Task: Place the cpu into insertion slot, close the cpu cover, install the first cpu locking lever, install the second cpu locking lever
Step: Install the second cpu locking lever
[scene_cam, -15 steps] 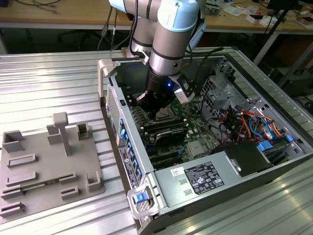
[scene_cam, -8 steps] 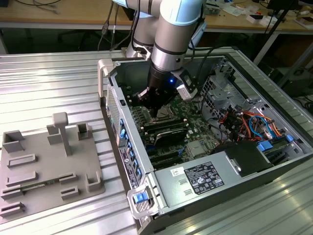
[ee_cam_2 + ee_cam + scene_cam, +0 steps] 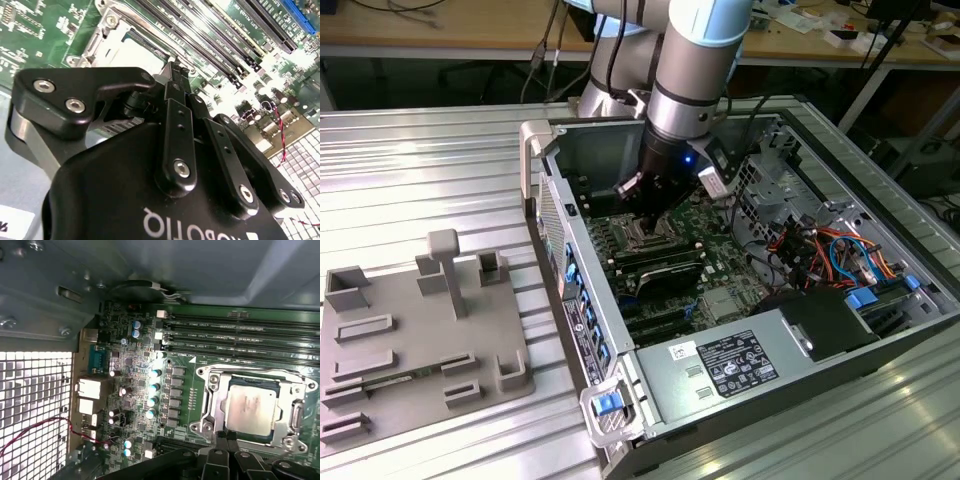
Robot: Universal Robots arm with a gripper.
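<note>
The cpu [image 3: 248, 407] sits in the insertion slot [image 3: 212, 410] under the closed cpu cover [image 3: 295, 412]; the gripper [image 3: 175, 67], fingers pressed together, hovers at the socket edge, levers apparently left.

The silver-grey cpu [image 3: 248, 407] lies flat in the insertion slot [image 3: 212, 405], cpu cover [image 3: 298, 412] closed around it.

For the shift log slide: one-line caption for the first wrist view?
CPU seated in the insertion slot, cover down around it, memory slots alongside.
</note>
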